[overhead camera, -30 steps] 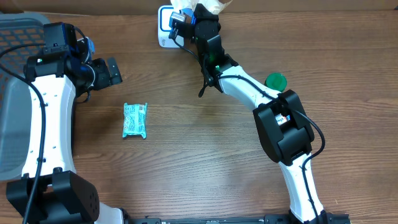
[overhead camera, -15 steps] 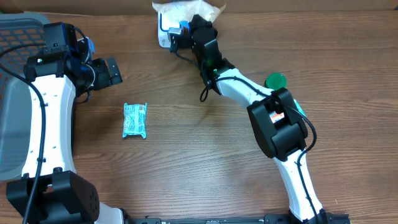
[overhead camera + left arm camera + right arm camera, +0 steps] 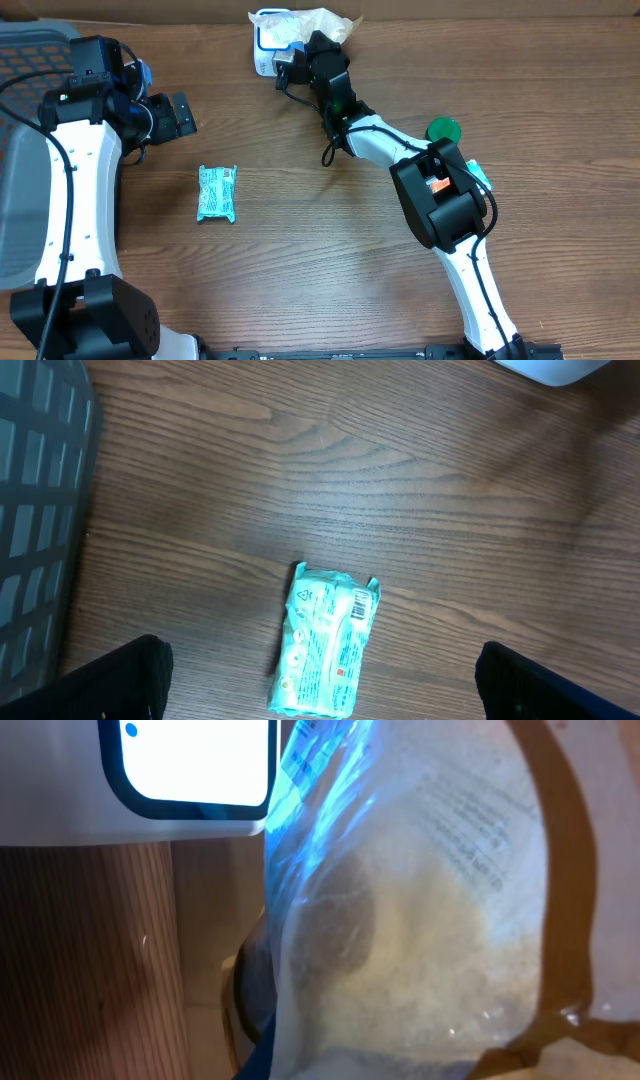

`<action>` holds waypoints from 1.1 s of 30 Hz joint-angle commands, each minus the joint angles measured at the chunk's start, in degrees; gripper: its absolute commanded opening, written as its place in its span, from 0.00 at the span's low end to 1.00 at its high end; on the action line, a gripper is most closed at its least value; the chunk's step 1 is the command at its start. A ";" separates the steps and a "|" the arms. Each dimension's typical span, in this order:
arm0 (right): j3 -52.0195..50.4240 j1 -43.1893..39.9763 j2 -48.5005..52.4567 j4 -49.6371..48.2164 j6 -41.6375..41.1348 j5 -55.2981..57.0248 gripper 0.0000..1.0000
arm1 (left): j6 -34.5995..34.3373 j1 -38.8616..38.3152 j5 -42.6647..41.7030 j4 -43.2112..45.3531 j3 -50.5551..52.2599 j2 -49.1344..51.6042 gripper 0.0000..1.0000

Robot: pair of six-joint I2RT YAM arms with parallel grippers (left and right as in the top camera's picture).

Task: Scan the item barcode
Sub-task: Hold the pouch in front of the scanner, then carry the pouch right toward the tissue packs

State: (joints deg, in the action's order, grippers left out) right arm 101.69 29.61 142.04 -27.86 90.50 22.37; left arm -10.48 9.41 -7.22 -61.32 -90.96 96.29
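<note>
**Mia:** Where is the clear bag (image 3: 325, 20)?

**Ben:** Way up at 12 o'clock, by the far edge. It is held up over part of the white scanner (image 3: 266, 42).

**Mia:** Who has it?

**Ben:** The right arm (image 3: 385, 140) does. The right jaws are pinched tight on the bag's lower edge. The rest of the bag puffs out from the jaws toward 12 and 1 o'clock.

**Mia:** Which way does the bag lie?

**Ben:** Its long way runs from 9 to 3 o'clock, along the far edge. Up close, blue light shines on the crinkly plastic right beside the scanner's bright window. There is small print on the bag, but I cannot tell where the barcode is.

**Mia:** And the other arm?

**Ben:** The left arm (image 3: 80, 170) is over at 9 o'clock, by the grey basket (image 3: 20, 150). The left jaws are spread wide and hold nothing.

**Mia:** What is that blue-green thing?

**Ben:** A teal packet (image 3: 218, 192). It lies flat on the table at 5 o'clock from the left jaws, not touching them. Its long way runs from 12 to 6 o'clock, and its barcode is at the 12 o'clock end.

**Mia:** And the green circle?

**Ben:** A green lid (image 3: 443, 129) at 3 o'clock, close to the right arm.
</note>
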 commanded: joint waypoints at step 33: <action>1.53 2.16 -36.20 45.33 -54.45 3.69 0.04 | 0.66 -0.04 0.20 0.02 0.13 0.13 1.00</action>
State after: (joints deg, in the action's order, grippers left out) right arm 102.15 31.29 114.37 9.69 54.15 29.28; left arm -10.48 9.41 -7.20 -61.32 -90.87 96.29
